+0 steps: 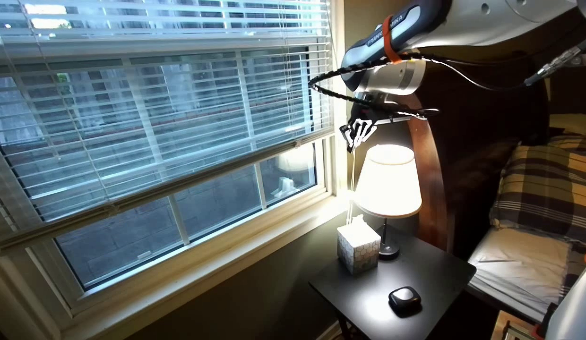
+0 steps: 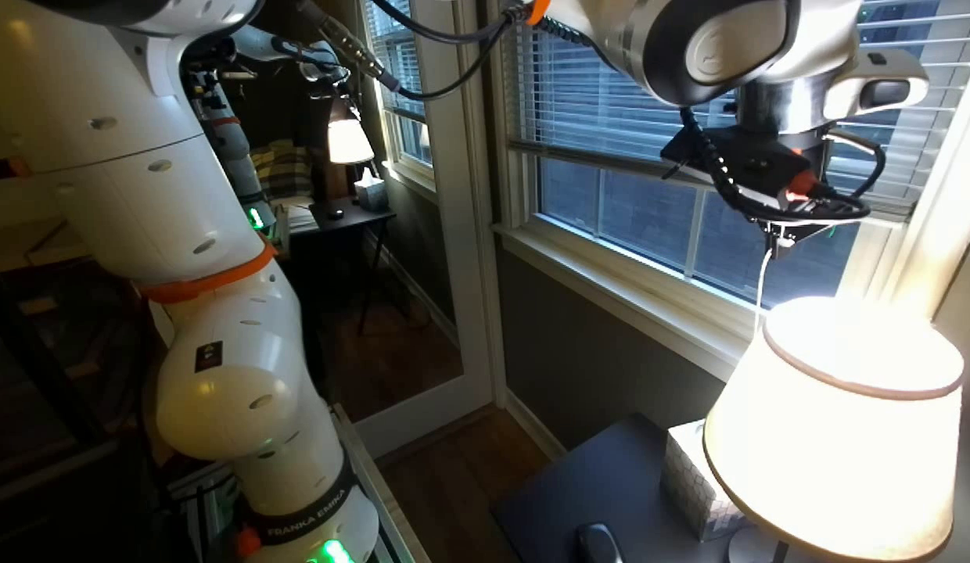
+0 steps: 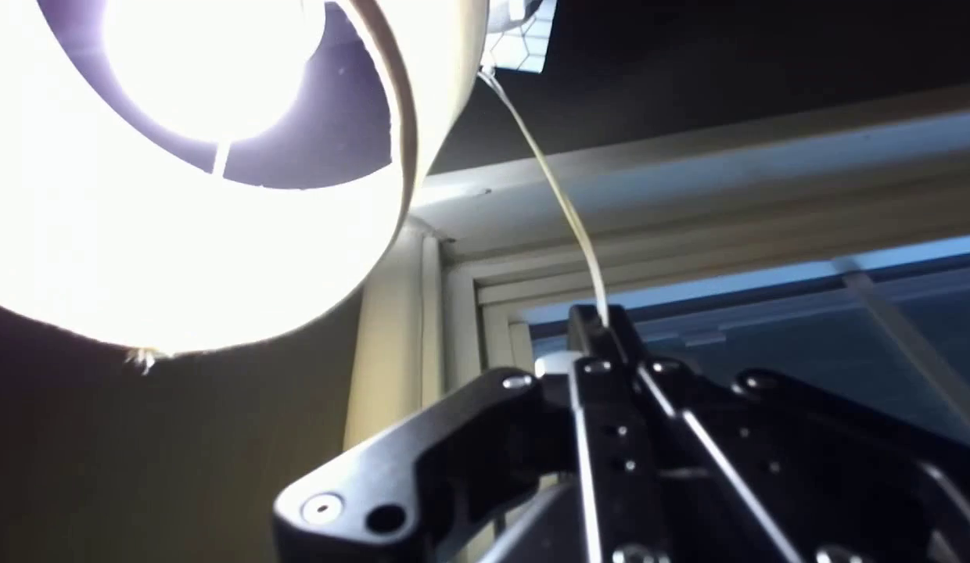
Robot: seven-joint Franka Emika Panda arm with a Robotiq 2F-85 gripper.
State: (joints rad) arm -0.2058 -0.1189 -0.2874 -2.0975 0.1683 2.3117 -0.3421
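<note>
My gripper [image 3: 604, 319] is shut on a thin white cord [image 3: 559, 195], which is pinched between the fingertips. In an exterior view the gripper [image 1: 351, 146] is beside the window frame, above and beside the lit lamp [image 1: 389, 184]. The cord [image 1: 353, 172] hangs down from the fingertips behind the lampshade towards the tissue box [image 1: 357, 252]. An exterior view also shows the gripper [image 2: 774, 246] with the cord [image 2: 761, 281] running down behind the shade. White slatted blinds [image 1: 179, 118] are partly lowered over the window, with their bottom rail slanted. The cord's lower end is unclear.
The lamp and tissue box stand on a small dark table [image 1: 340, 293] with a black rounded object [image 1: 404, 299]. The window sill [image 1: 227, 264] runs along the wall. A dark wooden headboard [image 1: 430, 174] and bed [image 1: 524, 264] are beside the lamp. A mirror [image 2: 407, 344] stands behind the arm.
</note>
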